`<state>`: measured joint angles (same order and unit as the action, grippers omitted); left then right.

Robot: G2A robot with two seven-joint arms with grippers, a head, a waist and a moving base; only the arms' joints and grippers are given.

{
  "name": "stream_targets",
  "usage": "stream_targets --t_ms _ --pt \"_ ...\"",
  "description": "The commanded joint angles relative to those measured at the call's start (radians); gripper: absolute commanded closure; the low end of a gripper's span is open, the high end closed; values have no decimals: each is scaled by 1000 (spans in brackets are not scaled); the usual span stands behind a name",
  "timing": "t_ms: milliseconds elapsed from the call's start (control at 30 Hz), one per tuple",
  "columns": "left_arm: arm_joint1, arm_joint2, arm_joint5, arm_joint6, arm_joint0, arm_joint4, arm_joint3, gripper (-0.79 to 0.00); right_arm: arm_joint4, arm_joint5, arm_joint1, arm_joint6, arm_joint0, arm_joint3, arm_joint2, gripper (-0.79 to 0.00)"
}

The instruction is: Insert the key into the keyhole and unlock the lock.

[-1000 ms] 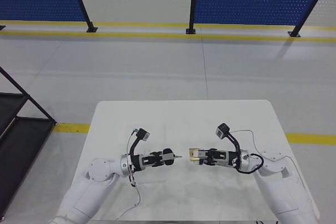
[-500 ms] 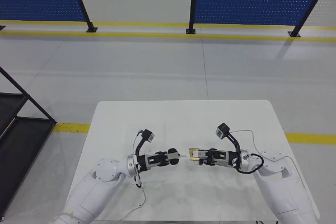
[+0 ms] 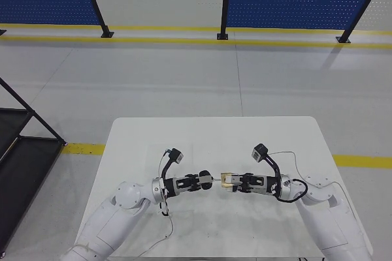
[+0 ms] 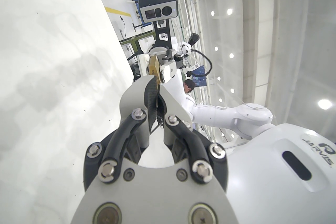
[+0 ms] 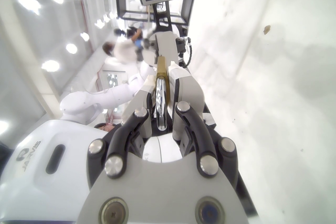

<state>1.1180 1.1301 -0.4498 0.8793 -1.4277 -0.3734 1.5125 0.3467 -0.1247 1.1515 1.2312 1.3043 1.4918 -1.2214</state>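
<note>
Over the table, key seemingly touches lock.

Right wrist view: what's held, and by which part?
The right gripper clamps a brass padlock with a silver shackle by its flat faces at the shackle end; the brass body's far end sticks out.

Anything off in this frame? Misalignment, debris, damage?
Nothing serious. A small tan fleck lies on the white table, clear of both tools. The left tool points the key at the brass lock, which is gripped squarely in the right tool above the table.
</note>
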Motion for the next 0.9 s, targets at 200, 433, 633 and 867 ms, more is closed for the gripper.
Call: stream_targets --t_ms 200,433,633,867 --pt "-2 2 -2 4 -4 -10 -4 0 0 0 0 0 0 0 0 0" --pt "-1 -3 4 3 2 -13 -8 0 0 0 0 0 0 0 0 0" --pt "1 -14 7 -2 15 -16 -17 0 0 0 0 0 0 0 0 0" --pt "3 -21 9 3 23 -20 -24 0 0 0 0 0 0 0 0 0"
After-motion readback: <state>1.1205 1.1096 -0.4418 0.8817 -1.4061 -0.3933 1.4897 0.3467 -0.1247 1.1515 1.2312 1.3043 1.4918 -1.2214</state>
